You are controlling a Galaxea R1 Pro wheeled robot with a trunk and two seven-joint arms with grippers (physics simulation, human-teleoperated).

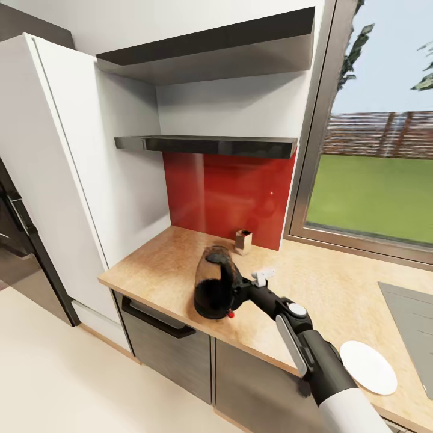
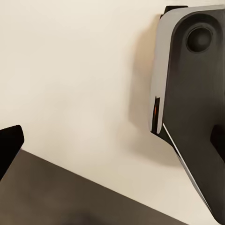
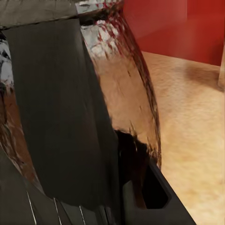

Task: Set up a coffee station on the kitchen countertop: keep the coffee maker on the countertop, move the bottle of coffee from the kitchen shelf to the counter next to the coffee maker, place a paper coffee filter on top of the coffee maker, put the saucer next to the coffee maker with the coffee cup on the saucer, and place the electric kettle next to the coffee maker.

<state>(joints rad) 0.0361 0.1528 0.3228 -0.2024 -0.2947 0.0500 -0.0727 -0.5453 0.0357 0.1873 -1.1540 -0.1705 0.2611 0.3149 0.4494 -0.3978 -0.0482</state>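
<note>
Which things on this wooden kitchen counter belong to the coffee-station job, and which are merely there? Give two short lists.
Belong to the job:
- shiny dark rounded electric kettle, standing on the counter at the right gripper
- round white saucer, near the counter's front edge
- wooden countertop

Merely there:
- small brown box-shaped object by the red backsplash; cannot identify it
- dark wall shelves
- window
</note>
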